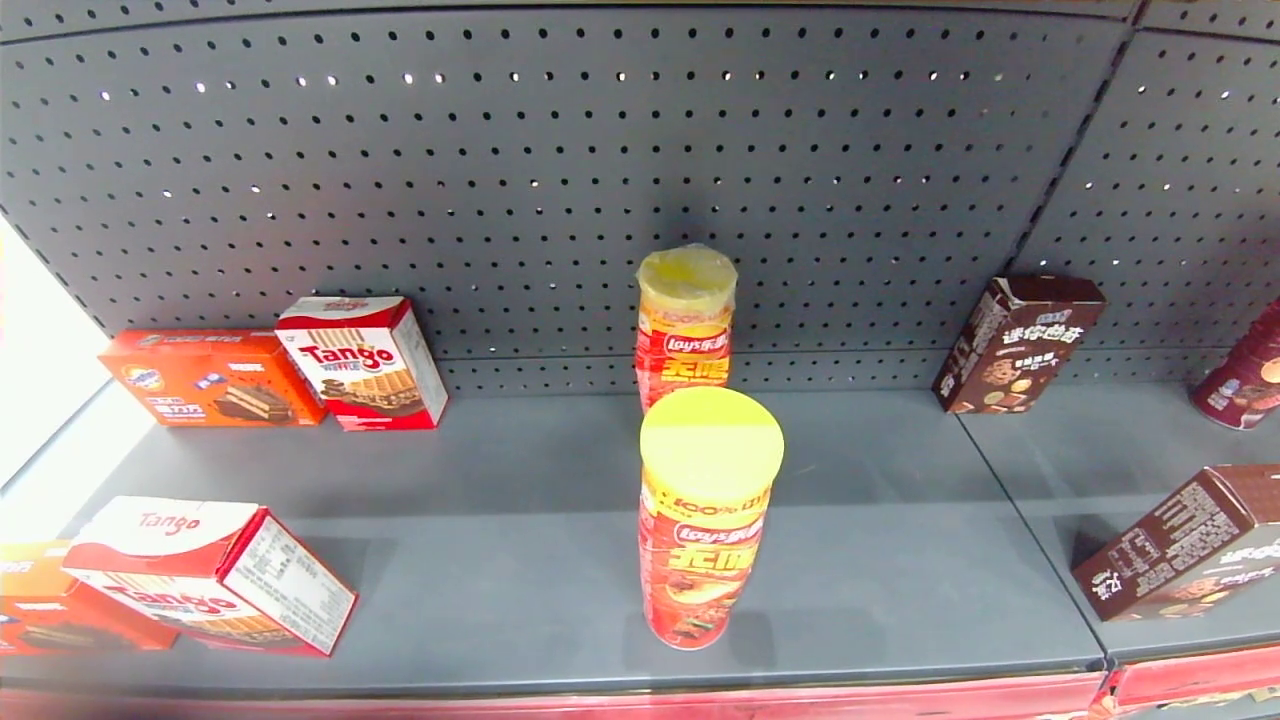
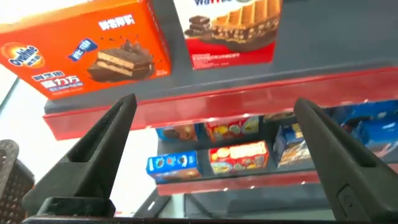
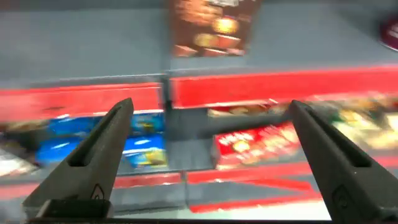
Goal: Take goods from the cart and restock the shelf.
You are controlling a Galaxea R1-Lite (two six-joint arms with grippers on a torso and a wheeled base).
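Left end effector (image 2: 214, 101) gapes empty, orange box (image 2: 93, 50) beyond; right end effector (image 3: 209, 104) likewise, brown box (image 3: 211, 25) beyond.

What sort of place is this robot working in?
Most likely a supermarket or convenience-store aisle. A grey metal shelf with a perforated back panel and red front rail carries a red-and-white wafer box and a tall red crisp tube with a yellow lid; more blue biscuit packs sit below.

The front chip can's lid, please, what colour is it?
Yellow lid, clearest in the head view.
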